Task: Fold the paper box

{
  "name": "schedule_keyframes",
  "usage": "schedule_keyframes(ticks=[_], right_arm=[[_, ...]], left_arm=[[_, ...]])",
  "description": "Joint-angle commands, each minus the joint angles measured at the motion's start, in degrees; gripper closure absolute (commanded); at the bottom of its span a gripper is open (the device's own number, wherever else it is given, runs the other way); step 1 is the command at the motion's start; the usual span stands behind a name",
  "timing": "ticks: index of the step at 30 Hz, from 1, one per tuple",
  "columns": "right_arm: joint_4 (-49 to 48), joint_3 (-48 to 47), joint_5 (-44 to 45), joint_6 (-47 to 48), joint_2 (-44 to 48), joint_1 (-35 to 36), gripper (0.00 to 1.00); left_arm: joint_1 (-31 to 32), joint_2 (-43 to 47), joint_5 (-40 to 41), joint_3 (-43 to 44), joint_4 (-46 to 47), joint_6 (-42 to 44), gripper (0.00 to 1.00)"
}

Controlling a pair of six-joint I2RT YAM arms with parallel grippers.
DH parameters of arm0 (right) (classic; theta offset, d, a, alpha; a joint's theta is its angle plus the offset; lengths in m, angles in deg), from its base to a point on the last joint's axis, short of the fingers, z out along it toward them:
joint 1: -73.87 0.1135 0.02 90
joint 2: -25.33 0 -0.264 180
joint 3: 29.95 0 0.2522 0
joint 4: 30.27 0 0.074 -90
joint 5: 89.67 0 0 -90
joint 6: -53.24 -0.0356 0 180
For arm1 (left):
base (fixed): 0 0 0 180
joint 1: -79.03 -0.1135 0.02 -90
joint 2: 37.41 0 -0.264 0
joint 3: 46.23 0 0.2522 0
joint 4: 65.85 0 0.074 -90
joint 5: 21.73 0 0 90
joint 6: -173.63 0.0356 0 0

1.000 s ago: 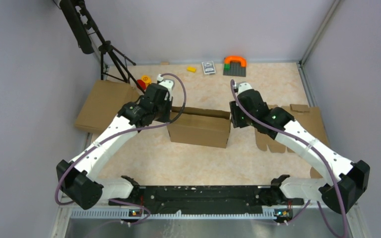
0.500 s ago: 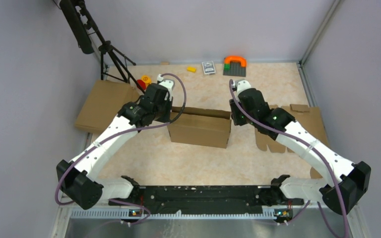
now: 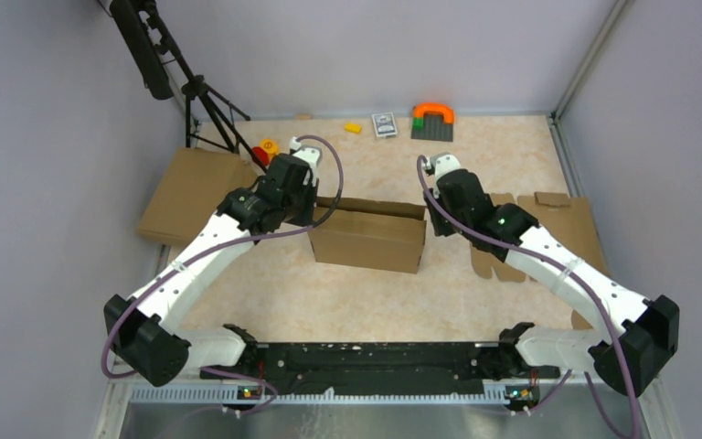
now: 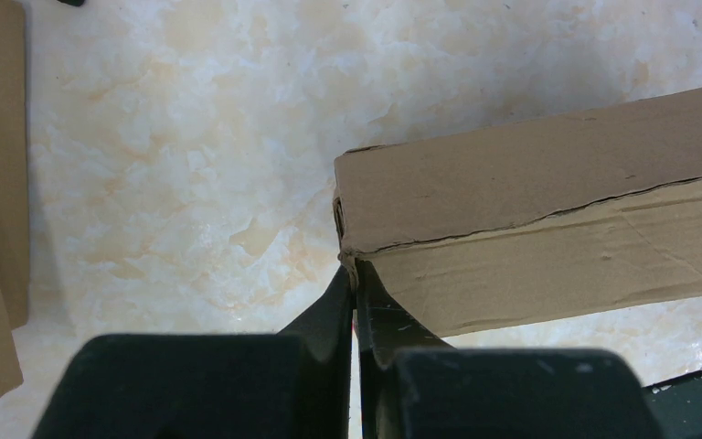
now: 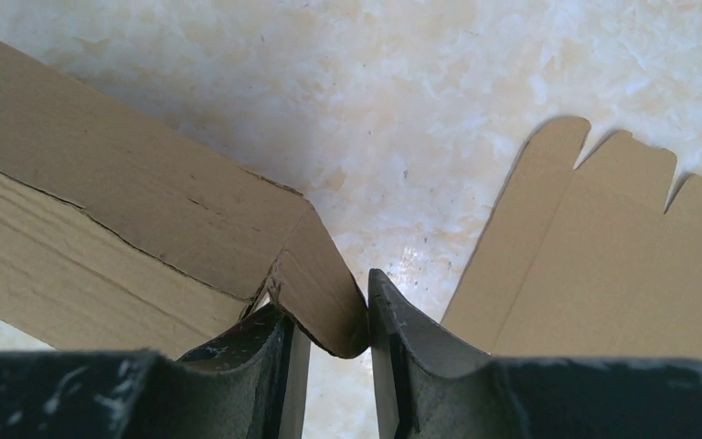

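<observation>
The paper box, a shallow brown cardboard box, stands on edge in the middle of the table. My left gripper is shut on its left corner; in the left wrist view the fingertips pinch the wall edge of the box. My right gripper is at the box's right end. In the right wrist view its jaws stand apart with the box's loose end flap slanting between them and touching both fingers. The box's side runs off to the left.
A smaller notched cardboard blank lies flat right of the box, also in the right wrist view. Flat cardboard lies at the left. A tripod stands back left. Small toys and a card lie along the back.
My right gripper has shifted a little left, closer against the box's right end. The left arm and the box have not visibly moved.
</observation>
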State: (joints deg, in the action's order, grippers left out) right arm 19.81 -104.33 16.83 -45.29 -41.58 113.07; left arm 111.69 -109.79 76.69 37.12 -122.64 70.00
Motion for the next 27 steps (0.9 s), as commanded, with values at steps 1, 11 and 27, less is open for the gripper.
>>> schedule_keyframes(ticks=[1, 11, 27], right_arm=[[-2.33, -1.05, 1.15, 0.32, 1.4, -0.13, 0.72], [-1.03, -2.71, 0.45, -0.88, 0.97, -0.09, 0.86], [-0.12, -4.59, 0.76, -2.08, 1.26, -0.09, 0.9]], left_arm=[[0.13, 0.22, -0.21, 1.06, -0.44, -0.56, 1.0], [0.14, 0.18, -0.08, 1.42, -0.66, -0.52, 1.0], [0.12, -0.09, -0.17, 1.56, -0.92, -0.61, 1.0]])
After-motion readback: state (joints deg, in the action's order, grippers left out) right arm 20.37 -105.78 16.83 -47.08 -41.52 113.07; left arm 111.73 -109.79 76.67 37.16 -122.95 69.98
